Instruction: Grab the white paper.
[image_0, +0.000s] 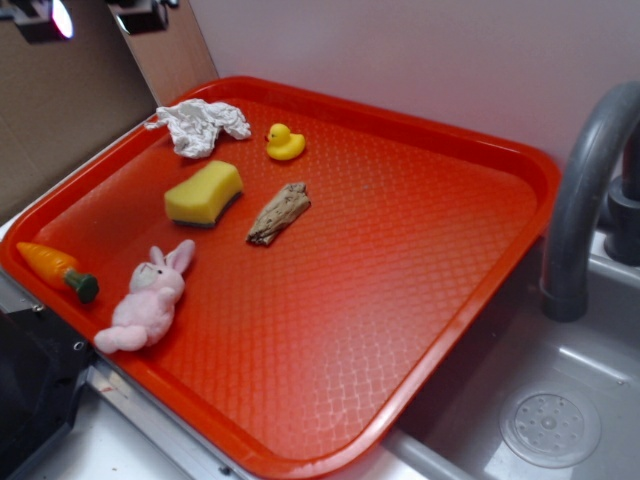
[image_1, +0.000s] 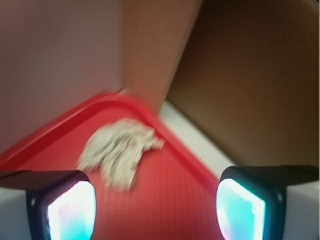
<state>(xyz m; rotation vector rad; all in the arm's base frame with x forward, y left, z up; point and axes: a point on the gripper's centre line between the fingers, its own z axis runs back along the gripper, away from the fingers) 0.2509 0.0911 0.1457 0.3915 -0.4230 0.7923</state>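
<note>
Red plastic with a fine diamond texture makes up the cafeteria tray (image_0: 420, 290) that fills most of the exterior view, set over the edge of a grey sink (image_0: 560, 400) with a curved grey faucet (image_0: 585, 190) at the right. The white paper (image_0: 200, 125), a crumpled wad with greyish folds, lies at the far left corner of the tray, close to the raised rim. Just right of it sits a yellow rubber duck (image_0: 284, 143), apart from the paper. Nearer, a yellow sponge (image_0: 204, 192) rests flat, with a small chunk of brown wood (image_0: 279, 213) beside it on its right. At the near left, a pink plush bunny (image_0: 150, 296) lies on its back, and a toy carrot (image_0: 56, 268) with a green stem lies at the left rim.

The gripper (image_1: 157, 200) shows at the top left edge of the exterior view and in the blurred wrist view, where its two pads (image_1: 72, 210) stand wide apart at the bottom corners, spread and holding nothing. The paper appears between and beyond them, on the tray surface near its corner, not touching either pad. Brown cardboard panels (image_1: 250, 75) rise behind the tray.
</note>
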